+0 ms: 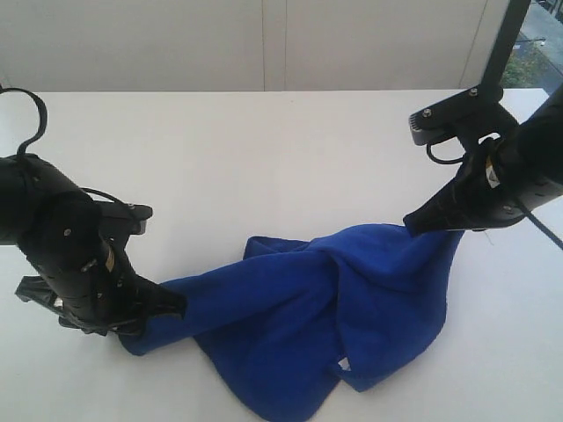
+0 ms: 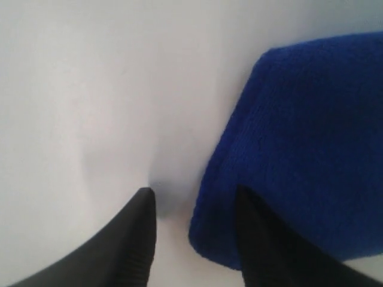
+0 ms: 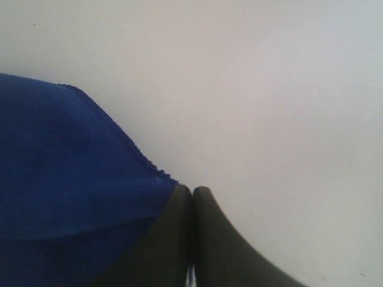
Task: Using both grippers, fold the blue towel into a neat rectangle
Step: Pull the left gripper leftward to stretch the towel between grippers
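The blue towel lies crumpled on the white table, a small white label showing near its front edge. My left gripper is low at the towel's left end and open. In the left wrist view the gripper straddles the towel's rounded corner, one finger over the cloth and the other on bare table. My right gripper is shut on the towel's far right edge, and the cloth tents up toward it. Seen from the right wrist, the gripper is pressed together beside the towel's hem.
A dark pole stands at the table's far right corner. A white wall runs behind the table's far edge. Bare table surface lies beyond the towel and to the right of it.
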Controlling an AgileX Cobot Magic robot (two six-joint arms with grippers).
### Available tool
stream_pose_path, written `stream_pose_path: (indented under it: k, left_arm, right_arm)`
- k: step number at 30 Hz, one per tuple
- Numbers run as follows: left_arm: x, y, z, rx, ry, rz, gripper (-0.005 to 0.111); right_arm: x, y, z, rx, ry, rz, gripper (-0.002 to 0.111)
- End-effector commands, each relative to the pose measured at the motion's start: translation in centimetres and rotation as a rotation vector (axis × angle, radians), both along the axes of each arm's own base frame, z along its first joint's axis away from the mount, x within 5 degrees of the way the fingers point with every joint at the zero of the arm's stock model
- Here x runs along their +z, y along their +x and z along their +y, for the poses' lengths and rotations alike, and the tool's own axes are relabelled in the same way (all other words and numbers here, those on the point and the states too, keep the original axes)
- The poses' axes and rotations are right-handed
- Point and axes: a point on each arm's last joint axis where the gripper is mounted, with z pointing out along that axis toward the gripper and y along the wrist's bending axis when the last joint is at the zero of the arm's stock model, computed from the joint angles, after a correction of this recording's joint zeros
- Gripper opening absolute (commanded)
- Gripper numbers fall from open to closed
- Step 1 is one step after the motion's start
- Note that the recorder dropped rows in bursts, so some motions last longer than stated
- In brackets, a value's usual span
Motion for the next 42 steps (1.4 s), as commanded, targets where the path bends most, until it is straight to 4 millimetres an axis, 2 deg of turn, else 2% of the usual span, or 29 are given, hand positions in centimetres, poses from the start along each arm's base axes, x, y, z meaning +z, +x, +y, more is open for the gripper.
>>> stream_pose_path:
  k: [1,3,5,15,23,31,36,42]
  left_arm:
    - [-0.1,-0.2,0.1,0.005,0.011,0.009,0.038]
    - [-0.1,-0.2,0.1,0.005,0.011,0.009,0.029]
    - [-0.1,-0.2,0.1,0.005,0.011,0.009,0.027]
    - [-0.1,0.0,-0.1,0.002,-0.010,-0.013,0.027]
    - [-0.1,-0.1,0.0,0.004,-0.008,-0.009,0.022]
    - [-1.1,-1.0,0.7,0.005,0.016,0.026,0.020]
    - [-1.2,-1.0,0.5,-0.001,-0.006,0.004,0.000]
    - [-0.8,-0.8,0.4,-0.004,-0.030,-0.022,0.000]
  right_arm:
    - [-0.2,-0.1,0.0,0.002,0.001,0.008,0.000]
    - [-0.2,-0.1,0.0,0.002,0.001,0.008,0.000]
    - [-0.2,-0.1,0.0,0.002,0.001,0.008,0.000]
    - [-0.2,-0.1,0.0,0.002,0.001,0.008,0.000]
    - [-0.2,-0.1,0.0,0.002,0.002,0.006,0.000]
    - [-0.2,-0.1,0.0,0.003,0.003,0.004,0.000]
    - [-0.2,-0.1,0.1,0.001,0.006,0.005,0.000]
    - [-0.2,-0.1,0.1,0.001,0.006,0.005,0.000]
